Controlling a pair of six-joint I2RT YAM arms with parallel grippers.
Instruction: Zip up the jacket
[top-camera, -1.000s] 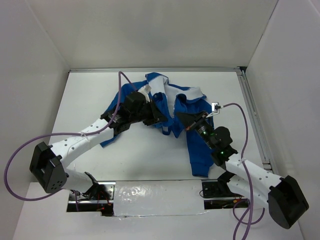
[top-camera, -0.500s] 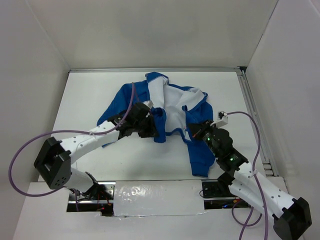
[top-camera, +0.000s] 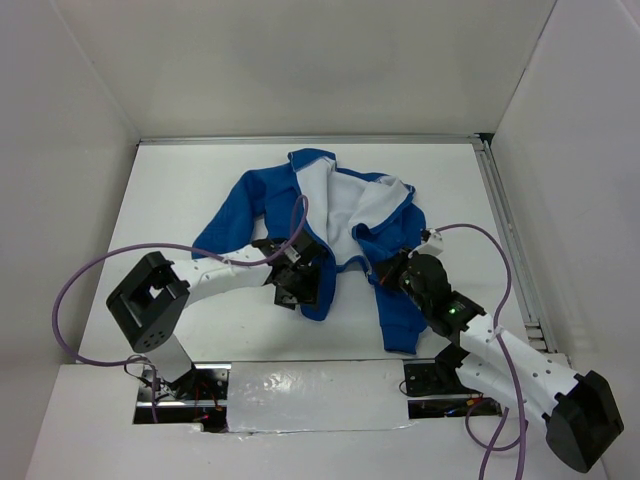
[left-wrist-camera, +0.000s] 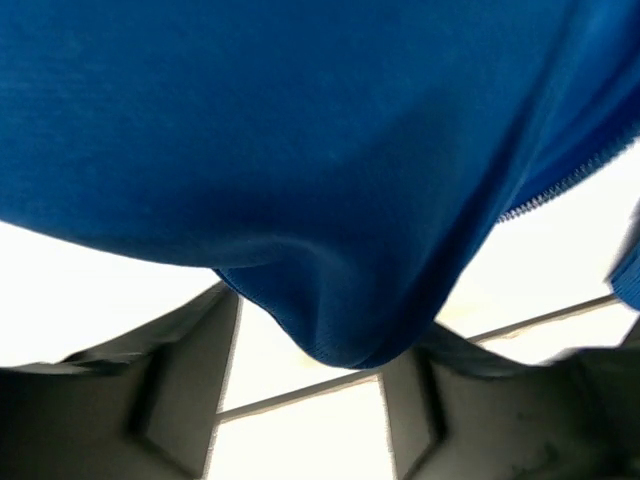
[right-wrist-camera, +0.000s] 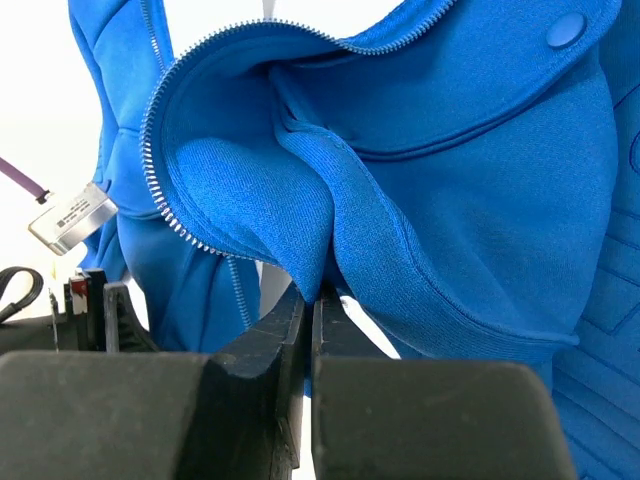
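White table (top-camera: 180, 190): 1 jacket (top-camera: 270, 195), 2 grippers, L (top-camera: 300, 283) & R (top-camera: 392, 268), only R clamping fabric.

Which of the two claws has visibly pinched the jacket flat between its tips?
The right claw: its tips meet on a jacket fold.

No text can be read; the small tag (right-wrist-camera: 72, 218) on the purple cable carries only illegible print.

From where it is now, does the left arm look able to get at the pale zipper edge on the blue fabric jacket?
Probably yes: the left gripper is open at a fold of the blue fabric jacket, so it would not have to release first. The zipper edge lies just beside it.
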